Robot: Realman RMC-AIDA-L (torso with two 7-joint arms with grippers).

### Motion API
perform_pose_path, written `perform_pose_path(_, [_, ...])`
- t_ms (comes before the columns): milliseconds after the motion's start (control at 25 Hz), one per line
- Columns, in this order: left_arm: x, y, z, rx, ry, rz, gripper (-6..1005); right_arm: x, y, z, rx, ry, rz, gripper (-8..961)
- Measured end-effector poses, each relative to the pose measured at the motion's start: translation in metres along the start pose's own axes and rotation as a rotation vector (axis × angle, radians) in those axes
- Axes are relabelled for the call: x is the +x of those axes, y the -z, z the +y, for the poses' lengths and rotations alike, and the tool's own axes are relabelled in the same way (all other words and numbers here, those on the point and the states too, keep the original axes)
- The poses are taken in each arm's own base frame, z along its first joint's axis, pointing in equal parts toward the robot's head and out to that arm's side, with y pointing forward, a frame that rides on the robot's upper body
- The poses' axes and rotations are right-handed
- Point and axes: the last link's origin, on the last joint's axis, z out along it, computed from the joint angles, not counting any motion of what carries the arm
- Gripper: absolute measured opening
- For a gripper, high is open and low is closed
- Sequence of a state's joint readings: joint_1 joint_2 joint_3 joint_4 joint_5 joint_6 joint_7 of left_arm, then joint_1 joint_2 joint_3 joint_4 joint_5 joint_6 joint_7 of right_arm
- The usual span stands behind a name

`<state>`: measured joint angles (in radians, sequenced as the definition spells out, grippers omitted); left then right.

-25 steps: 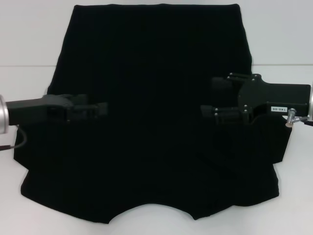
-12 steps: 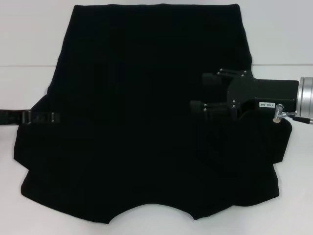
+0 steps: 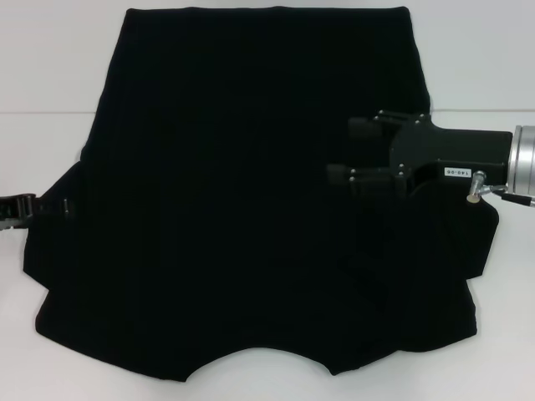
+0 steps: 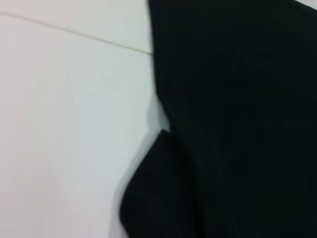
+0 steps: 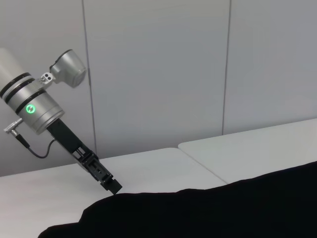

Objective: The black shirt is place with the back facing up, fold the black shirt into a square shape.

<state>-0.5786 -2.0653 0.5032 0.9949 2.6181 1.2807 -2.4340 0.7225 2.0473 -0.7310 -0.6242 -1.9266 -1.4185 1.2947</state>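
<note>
Your right tool [image 3: 338,150] hovers open above the black shirt [image 3: 251,167]; I cannot tell the left tool's state. Catch each sleeve edge right at the tabletop [image 3: 50,67], then fold both inward evenly.

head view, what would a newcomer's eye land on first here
The black shirt dominates, spread flat across the white table. Next comes the right gripper, hovering over the shirt's right side with fingers apart. The left gripper sits at the shirt's left edge.

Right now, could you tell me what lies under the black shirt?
The black shirt lies spread on a white table, visible around its edges. Anything else beneath is covered by the cloth.
</note>
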Motion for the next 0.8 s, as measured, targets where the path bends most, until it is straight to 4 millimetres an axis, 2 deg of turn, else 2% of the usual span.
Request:
perform_pose_path(240, [-0.004,-0.001,-0.008,0.05,0.034,-0.015,908,-0.001,-0.001,-0.001,0.003,0.003,0.002,900])
perform_pose_path(800, [-0.015,-0.01,-0.011,0.069,0.063,-0.049,905,-0.001,0.001,-0.003,0.009,0.006,0.005,900])
